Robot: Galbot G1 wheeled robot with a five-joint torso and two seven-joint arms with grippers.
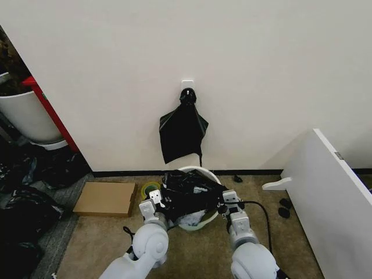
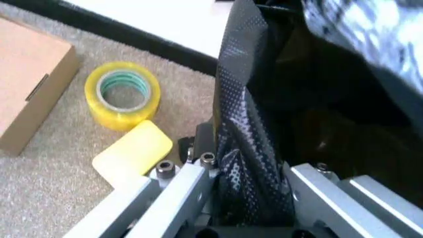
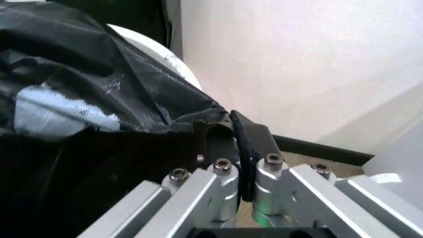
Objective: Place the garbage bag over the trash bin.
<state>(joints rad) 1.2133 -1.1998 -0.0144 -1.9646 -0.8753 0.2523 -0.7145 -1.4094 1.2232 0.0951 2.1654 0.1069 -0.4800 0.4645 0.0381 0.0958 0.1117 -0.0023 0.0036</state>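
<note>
We note the left tool [image 2: 248, 198] and right tool [image 3: 238, 163] each clamped on an edge of the garbage bag [image 1: 189, 189], which lies spread over the trash bin [image 1: 200, 224] on the carpet beneath the wall.

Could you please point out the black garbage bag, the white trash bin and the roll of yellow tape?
Glossy black plastic garbage bag [image 1: 189, 189], head view, crinkled top.
Round white plastic trash bin [image 1: 197, 170], head view, far rim.
Yellow tape roll [image 2: 122, 106], left wrist view, side wall.
</note>
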